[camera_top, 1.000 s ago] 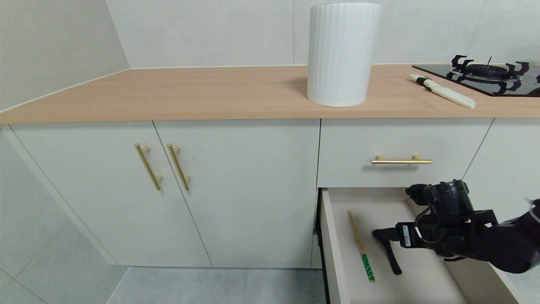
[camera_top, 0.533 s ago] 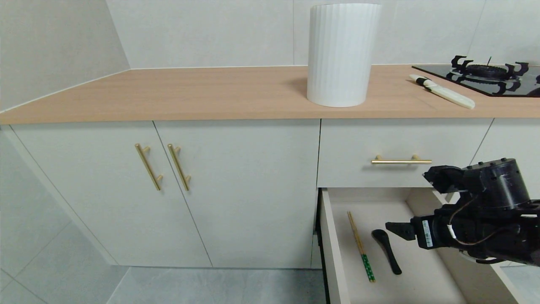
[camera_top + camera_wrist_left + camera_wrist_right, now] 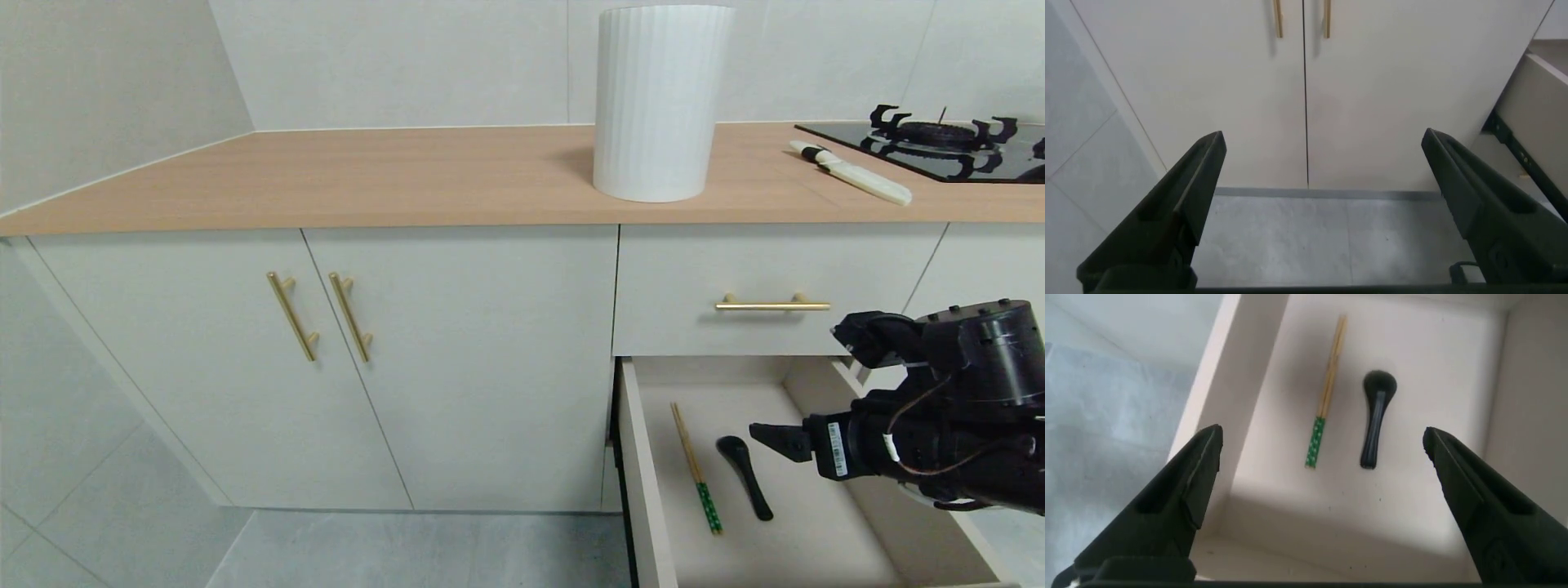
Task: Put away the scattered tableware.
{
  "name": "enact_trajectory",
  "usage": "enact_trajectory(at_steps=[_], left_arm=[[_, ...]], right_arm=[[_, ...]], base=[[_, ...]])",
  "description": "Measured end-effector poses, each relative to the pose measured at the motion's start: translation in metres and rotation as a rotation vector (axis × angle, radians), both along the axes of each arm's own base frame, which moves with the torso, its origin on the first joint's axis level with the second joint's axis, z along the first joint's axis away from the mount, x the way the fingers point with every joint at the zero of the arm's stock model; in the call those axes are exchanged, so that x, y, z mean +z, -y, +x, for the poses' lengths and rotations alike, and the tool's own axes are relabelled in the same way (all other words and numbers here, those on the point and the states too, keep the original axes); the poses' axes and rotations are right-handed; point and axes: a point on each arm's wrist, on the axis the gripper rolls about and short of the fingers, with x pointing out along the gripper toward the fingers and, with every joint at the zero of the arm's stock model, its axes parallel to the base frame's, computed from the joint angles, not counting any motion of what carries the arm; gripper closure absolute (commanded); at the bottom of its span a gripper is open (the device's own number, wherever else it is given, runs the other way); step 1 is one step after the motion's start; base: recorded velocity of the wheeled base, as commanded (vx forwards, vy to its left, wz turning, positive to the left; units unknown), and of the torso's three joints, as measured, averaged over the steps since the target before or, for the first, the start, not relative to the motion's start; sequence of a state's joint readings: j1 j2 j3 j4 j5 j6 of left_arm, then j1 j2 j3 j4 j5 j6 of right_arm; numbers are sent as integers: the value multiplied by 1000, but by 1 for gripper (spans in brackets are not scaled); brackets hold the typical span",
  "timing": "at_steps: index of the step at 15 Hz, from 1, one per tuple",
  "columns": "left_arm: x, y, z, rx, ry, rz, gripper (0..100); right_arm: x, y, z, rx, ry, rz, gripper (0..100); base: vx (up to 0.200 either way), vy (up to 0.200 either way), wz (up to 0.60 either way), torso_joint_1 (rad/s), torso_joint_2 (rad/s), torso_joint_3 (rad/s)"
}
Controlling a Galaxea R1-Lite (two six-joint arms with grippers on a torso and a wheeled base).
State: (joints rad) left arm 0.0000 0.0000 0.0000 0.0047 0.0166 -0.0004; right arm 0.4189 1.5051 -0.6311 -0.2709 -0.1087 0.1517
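While right hand (image 3: 1321, 437) hangs open over drawer (image 3: 641, 457) | black spoon (image 3: 1374, 416) lies below it, apart

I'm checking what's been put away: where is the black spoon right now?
In the head view the black spoon lies in the open drawer at lower right, just right of the chopsticks, not touching them.

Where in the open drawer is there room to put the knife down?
The drawer floor is bare between the black spoon and the right wall, and along the front edge. The left side is crowded: the chopsticks lie near the left wall, with the spoon just beside them.
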Motion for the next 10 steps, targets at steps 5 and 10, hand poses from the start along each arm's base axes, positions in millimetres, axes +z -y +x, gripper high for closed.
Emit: enact_trajectory(at_steps=[5,10], left_arm=[[0,0,0,0,0,-1,0],[0,0,0,0,0,-1,0]], right_arm=[[0,-1,-1,4,0,0,0],[-1,-4,-3,20,-4,-2,0]], base=[[-200,0,0,0,1,3],[0,0,0,0,0,0]])
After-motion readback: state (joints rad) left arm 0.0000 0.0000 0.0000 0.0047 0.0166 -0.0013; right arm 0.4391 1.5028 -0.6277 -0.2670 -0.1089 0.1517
